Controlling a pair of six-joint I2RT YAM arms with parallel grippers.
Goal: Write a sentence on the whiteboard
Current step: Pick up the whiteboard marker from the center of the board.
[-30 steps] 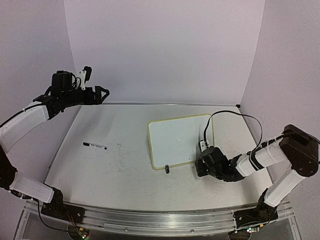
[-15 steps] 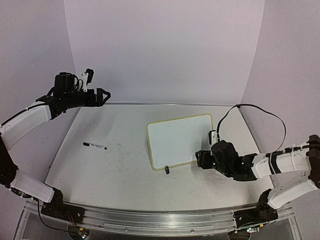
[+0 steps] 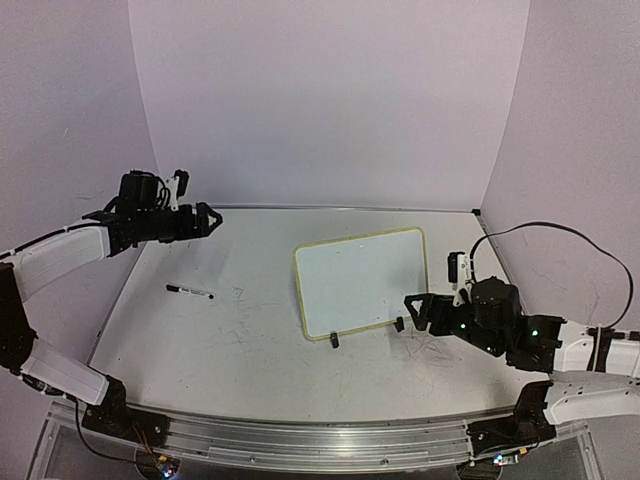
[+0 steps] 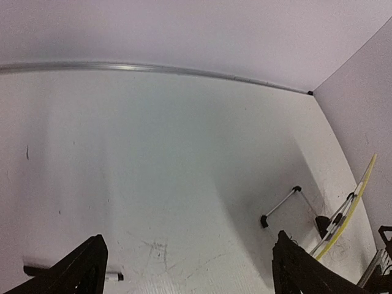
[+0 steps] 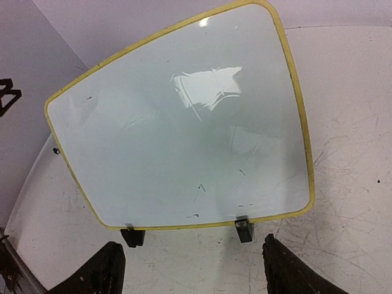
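Item 1. Small rectangular white board with rounded corners and a thin pale-yellow rim (image 3: pixel 362 282): stands right of centre on the surface, propped at a tilt on two small black clip feet (image 3: pixel 334 340) along its near edge. In the right wrist view its face (image 5: pixel 177 122) carries window glare and a few tiny dark flecks

Item 2. Slim black-and-white marker pen (image 3: pixel 190 291): lies flat on the left part of the surface, well apart from the board, nothing touching it

Item 3. Large scuffed white surface (image 3: pixel 250 340): faint grey scribble marks across it, thickest near the board's feet

Item 4. Left end effector (image 3: pixel 208 218): raised over the far left corner of the surface, fingers spread wide, nothing between them; its wrist view (image 4: pixel 187 269) looks down at bare surface, with the pen at the lower left

Item 5. Right end effector (image 3: pixel 415 312): raised, just beside the board's near right foot, pointing at the board. Fingers stand well apart in its wrist view (image 5: pixel 193 275), gripping nothing, clear of the rim
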